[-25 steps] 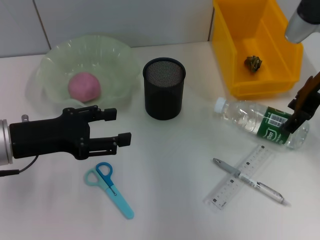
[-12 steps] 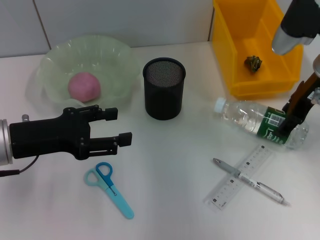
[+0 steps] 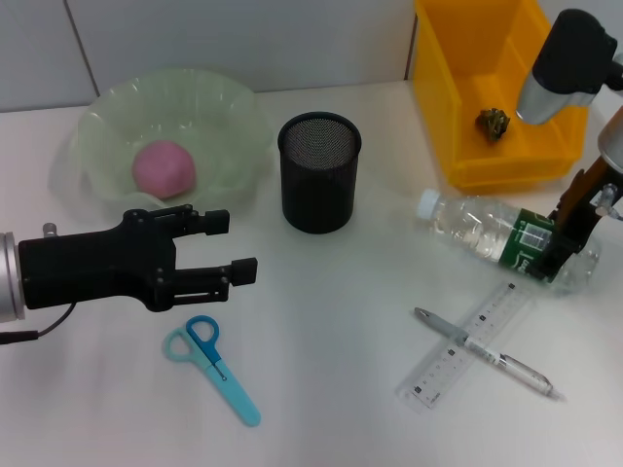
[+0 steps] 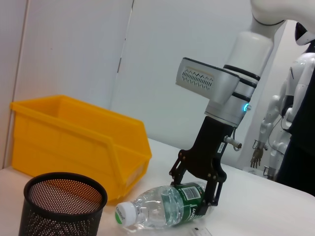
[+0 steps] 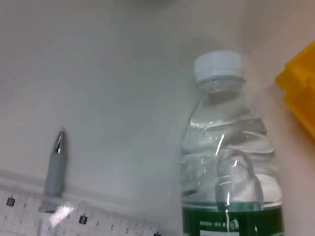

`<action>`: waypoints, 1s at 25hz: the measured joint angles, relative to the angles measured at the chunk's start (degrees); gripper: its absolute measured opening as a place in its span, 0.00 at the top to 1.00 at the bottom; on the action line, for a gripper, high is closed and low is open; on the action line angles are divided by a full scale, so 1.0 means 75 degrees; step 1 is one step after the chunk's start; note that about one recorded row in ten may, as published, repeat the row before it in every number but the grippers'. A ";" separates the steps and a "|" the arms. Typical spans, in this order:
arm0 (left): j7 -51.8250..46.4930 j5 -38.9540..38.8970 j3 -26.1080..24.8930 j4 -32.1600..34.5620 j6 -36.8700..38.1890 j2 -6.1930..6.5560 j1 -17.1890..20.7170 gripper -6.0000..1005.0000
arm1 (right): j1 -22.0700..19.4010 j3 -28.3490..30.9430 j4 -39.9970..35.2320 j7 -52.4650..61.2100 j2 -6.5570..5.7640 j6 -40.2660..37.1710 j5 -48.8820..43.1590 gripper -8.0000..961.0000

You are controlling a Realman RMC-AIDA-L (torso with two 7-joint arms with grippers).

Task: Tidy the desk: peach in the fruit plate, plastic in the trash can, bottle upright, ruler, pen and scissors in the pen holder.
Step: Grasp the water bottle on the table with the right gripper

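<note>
A clear bottle [image 3: 477, 226] with a green label lies on its side at the right. My right gripper [image 3: 563, 238] is down over its label end, fingers spread to either side; the left wrist view shows that gripper [image 4: 197, 184] straddling the bottle [image 4: 162, 206]. Nearer me, a pen [image 3: 487, 352] lies across a clear ruler [image 3: 458, 355]. Blue scissors [image 3: 214, 368] lie at the front left, just below my open left gripper [image 3: 234, 246]. A pink peach [image 3: 164, 167] rests in the green fruit plate [image 3: 229, 107]. The crumpled plastic [image 3: 494, 122] sits in the yellow trash can [image 3: 458, 58].
The black mesh pen holder [image 3: 319, 173] stands upright in the middle, between the plate and the bottle. The yellow bin is at the back right against the wall. The right wrist view shows the bottle's cap end [image 5: 219, 66] and the pen tip [image 5: 54, 169].
My right arm has swung in and lowered, bringing its fingers further down around the bottle's label end. The bottle, the left arm and everything else have stayed put.
</note>
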 joint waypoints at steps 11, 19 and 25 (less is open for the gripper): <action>0.0001 0.0003 0.0000 0.0000 0.0022 0.0000 0.0010 0.21 | -0.0032 -0.0034 0.0132 0.0057 0.0061 0.0138 -0.0087 0.15; 0.0001 0.0004 0.0000 0.0002 0.0022 -0.0001 0.0010 0.21 | -0.0073 -0.0015 0.0067 0.0062 0.0100 0.0148 -0.0113 0.15; 0.0001 0.0000 0.0000 0.0011 0.0029 0.0000 0.0010 0.21 | -0.0088 0.0011 0.0083 0.0073 0.0099 0.0202 -0.0113 0.18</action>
